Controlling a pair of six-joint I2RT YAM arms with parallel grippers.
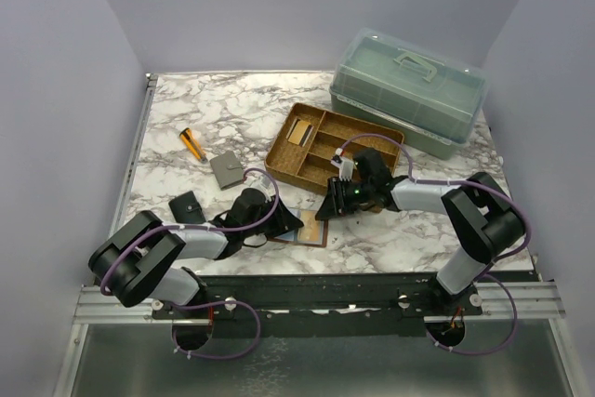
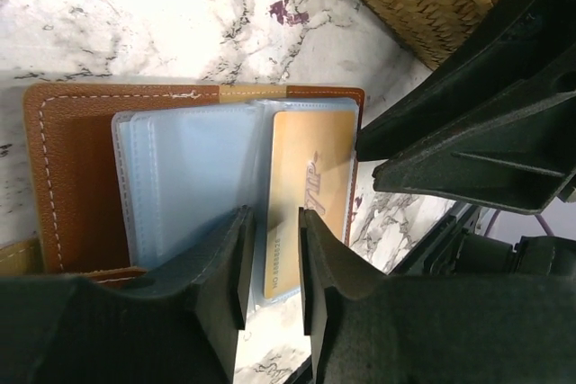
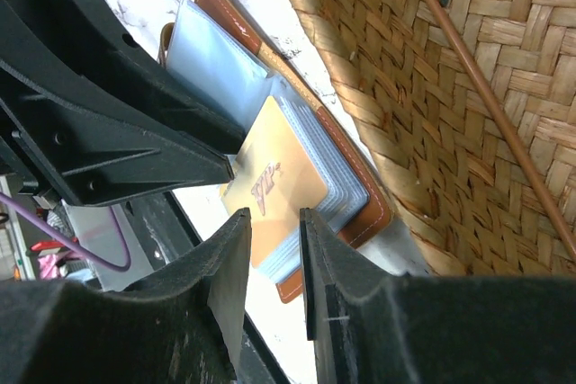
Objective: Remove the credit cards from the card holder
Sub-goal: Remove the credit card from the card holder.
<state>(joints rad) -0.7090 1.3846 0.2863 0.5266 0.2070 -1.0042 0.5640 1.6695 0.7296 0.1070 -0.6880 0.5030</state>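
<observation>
Fingers [image 2: 236, 263] of the left gripper [image 2: 273, 218] stood narrowly apart, clamping nothing, their gap straddling the near end of a gold credit card [image 2: 310, 195]. The right gripper [image 3: 270, 231] was likewise slightly open and empty, with the same card's corner at 12 o'clock from its gap. The card holder [image 1: 299, 234] lay spread flat at the table's [image 1: 186, 99] 6 o'clock edge, between both grippers, and the woven tray [image 1: 330, 141] sat at its 1 o'clock. I judged the card light, stiff and slick, held snugly by its clear sleeve. The exposed short edge looked best to pinch while the soft leather was pinned down.
</observation>
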